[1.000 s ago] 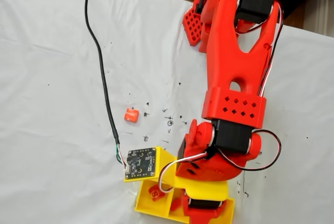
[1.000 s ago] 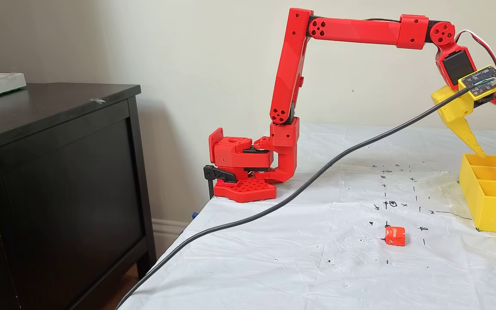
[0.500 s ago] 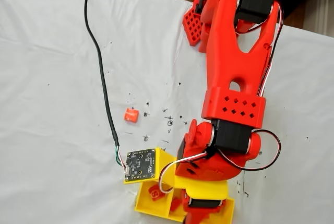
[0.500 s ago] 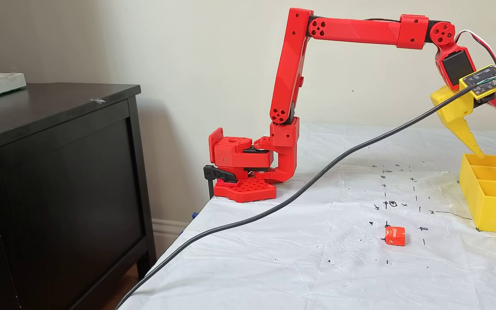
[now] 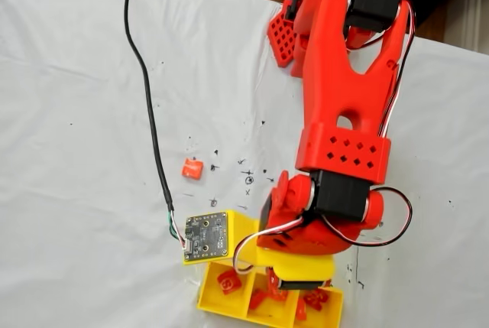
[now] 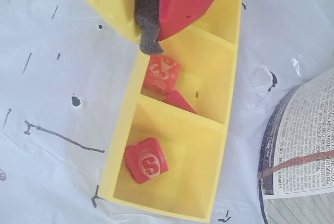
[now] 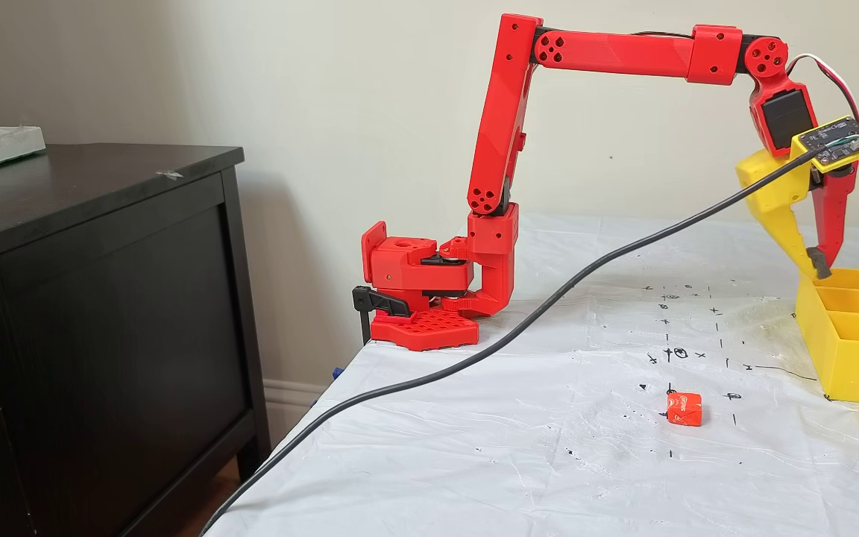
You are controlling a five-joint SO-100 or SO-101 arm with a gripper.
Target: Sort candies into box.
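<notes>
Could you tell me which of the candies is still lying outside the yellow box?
The lone orange-red candy on the white table cover, well clear of the box; the other visible candies lie inside its compartments.

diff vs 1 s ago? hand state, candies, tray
The hand has closed: a second ago its red finger was splayed wide to the right in the side fixed view, and now it meets the yellow one, with nothing between them. The hand has also drawn back slightly toward the base, uncovering more of the tray. The loose candy and the tray stayed put.
</notes>
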